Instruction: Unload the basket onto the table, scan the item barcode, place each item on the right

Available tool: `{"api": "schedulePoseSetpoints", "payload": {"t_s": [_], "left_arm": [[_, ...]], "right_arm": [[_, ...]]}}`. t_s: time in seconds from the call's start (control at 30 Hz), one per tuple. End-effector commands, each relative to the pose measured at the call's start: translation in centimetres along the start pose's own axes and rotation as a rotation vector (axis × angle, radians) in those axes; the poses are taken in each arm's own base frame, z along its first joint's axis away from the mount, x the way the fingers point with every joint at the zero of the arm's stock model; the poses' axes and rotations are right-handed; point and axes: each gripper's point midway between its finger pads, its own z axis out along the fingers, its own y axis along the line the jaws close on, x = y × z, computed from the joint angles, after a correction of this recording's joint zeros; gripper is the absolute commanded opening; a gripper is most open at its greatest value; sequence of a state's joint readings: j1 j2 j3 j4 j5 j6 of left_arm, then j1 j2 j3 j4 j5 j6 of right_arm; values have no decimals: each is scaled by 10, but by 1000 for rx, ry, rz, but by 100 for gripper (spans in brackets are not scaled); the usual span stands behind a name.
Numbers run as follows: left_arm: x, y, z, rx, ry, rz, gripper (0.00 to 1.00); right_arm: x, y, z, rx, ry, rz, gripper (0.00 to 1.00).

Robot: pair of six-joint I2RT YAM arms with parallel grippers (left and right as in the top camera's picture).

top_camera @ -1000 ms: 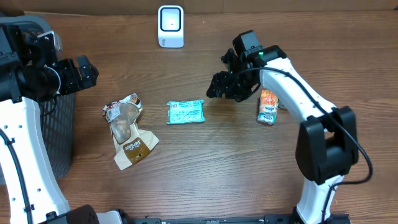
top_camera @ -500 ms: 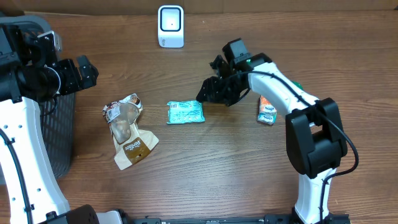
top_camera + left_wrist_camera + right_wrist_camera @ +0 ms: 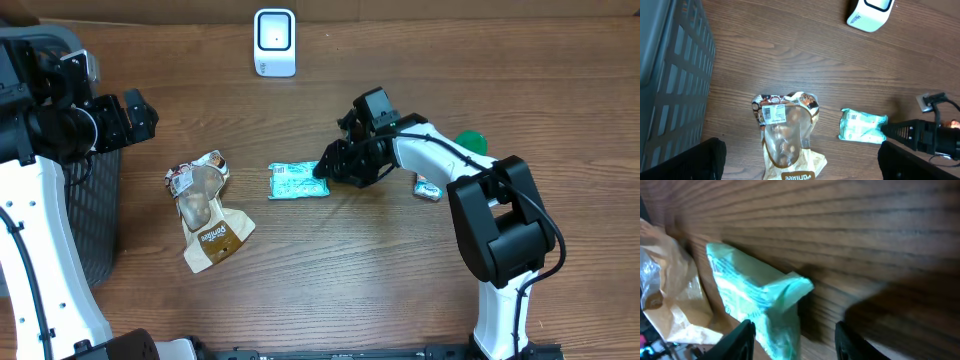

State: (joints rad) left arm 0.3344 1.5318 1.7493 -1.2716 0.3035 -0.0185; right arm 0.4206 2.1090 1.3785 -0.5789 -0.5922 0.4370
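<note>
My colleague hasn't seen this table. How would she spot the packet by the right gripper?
Start at the white box-shaped scanner at the far edge of the wooden table and come forward. Mid-table lies a flat mint-green plastic packet, between a crumpled brown paper bag and an orange pouch; it alone is pale green.

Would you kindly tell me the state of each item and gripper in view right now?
Green packet: on table, not yet gripped.
Right gripper: open, jaws around that packet's right end.
Left gripper: open, empty.
Brown snack bag: lying flat, barcode label up.
Orange packet: on table, partly hidden.
Scanner: untouched.
</note>
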Motion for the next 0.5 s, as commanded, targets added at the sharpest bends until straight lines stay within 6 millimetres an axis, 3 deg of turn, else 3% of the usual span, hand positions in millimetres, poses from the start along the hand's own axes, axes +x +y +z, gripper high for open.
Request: {"api": "schedulePoseSetpoints", "payload": {"t_s": [0.0,0.33,0.4,0.47], "left_arm": [[-3,-2,-3,1,-13,21,100],[-3,-2,-3,1,-13,21,100],[-3,-2,-3,1,-13,21,100],[-3,-2,-3,1,-13,21,100]], "right_arm": [[8,-2,11,-19,23,59,46],[20,10,42,-20,45,42,45],[19,9,42,-14,41,63,38],[19,9,41,-15,40,67,24]]}}
